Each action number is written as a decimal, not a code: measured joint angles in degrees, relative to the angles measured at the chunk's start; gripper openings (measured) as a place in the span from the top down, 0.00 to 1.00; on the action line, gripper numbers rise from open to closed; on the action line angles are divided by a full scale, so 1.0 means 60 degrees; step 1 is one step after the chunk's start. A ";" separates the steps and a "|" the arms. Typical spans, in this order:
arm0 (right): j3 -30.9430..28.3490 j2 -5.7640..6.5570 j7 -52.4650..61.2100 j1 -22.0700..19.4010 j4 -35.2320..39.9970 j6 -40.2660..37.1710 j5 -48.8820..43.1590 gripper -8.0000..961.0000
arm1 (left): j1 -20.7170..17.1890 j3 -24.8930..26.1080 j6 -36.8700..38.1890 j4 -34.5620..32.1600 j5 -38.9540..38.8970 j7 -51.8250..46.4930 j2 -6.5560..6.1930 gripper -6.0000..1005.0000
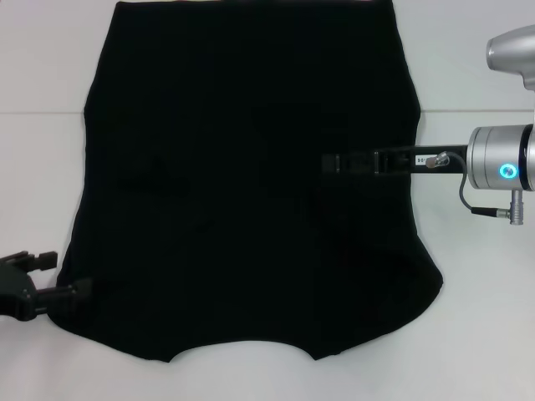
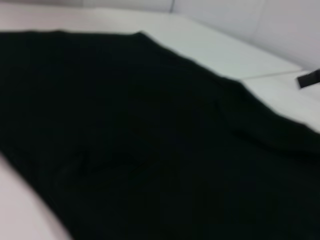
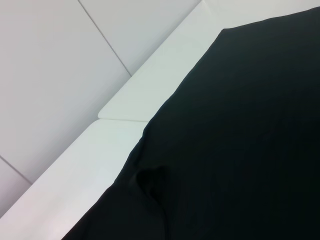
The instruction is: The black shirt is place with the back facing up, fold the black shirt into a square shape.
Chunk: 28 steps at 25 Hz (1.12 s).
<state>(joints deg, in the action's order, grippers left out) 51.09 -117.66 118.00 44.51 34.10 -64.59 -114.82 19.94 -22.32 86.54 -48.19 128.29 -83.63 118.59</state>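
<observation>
The black shirt (image 1: 242, 167) lies spread flat on the white table, plain side up, with both sleeves tucked in and the curved neck edge nearest me. My left gripper (image 1: 33, 284) moves low over the table at the shirt's near left corner, against the cloth edge. My right gripper (image 1: 334, 162) reaches in from the right, over the right part of the shirt, dark against the cloth. The left wrist view is filled by the shirt (image 2: 150, 150), and the right wrist view shows the shirt (image 3: 240, 140) with a small pucker near its edge.
The white table (image 1: 476, 334) shows bare on both sides of the shirt and in front of it. A seam (image 1: 468, 111) crosses the tabletop. The table's edge (image 3: 115, 115) and the grey floor tiles (image 3: 50, 75) beyond it appear in the right wrist view.
</observation>
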 joint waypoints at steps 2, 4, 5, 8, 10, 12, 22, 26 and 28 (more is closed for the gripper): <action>-0.0012 -0.0002 0.0001 -0.0007 0.0000 0.0024 0.0003 0.22 | -0.0001 -0.0004 -0.0180 0.0112 0.0091 -0.0001 0.0016 0.14; -0.0019 -0.0002 0.0001 -0.0021 0.0000 0.0029 0.0004 0.22 | 0.0012 -0.0036 -0.0417 0.0237 0.0191 -0.0002 0.0028 0.14; -0.0023 -0.0002 0.0002 -0.0026 0.0001 0.0030 0.0005 0.22 | 0.0023 -0.0043 -0.0480 0.0280 0.0232 -0.0003 0.0036 0.14; -0.0029 -0.0002 0.0004 -0.0047 0.0000 0.0030 0.0007 0.22 | 0.0056 -0.0028 -0.0578 0.0375 0.0332 -0.0012 0.0055 0.14; -0.0031 -0.0002 0.0005 -0.0058 0.0000 0.0030 0.0006 0.22 | 0.0058 -0.0025 -0.0604 0.0391 0.0351 -0.0028 0.0060 0.14; -0.0033 -0.0002 0.0007 -0.0062 0.0001 0.0029 0.0007 0.22 | 0.0068 -0.0030 -0.0746 0.0395 0.0414 -0.0218 0.0067 0.19; -0.0034 0.0011 0.0007 -0.0079 0.0000 0.0017 0.0005 0.22 | 0.0080 0.0018 -0.0839 0.0372 0.0562 -0.0382 0.0061 0.41; -0.0034 0.0063 0.0010 -0.0128 0.0002 -0.0019 0.0002 0.22 | 0.0077 0.0038 -0.0824 0.0354 0.0563 -0.0397 0.0048 0.54; -0.0034 0.0075 0.0017 -0.0147 0.0001 -0.0029 0.0003 0.22 | 0.0075 0.0041 -0.0841 0.0348 0.0563 -0.0398 0.0054 0.63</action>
<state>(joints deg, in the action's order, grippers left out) 50.88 -117.21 118.10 43.63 34.10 -64.76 -114.80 20.40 -22.07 81.50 -46.10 131.67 -86.02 118.91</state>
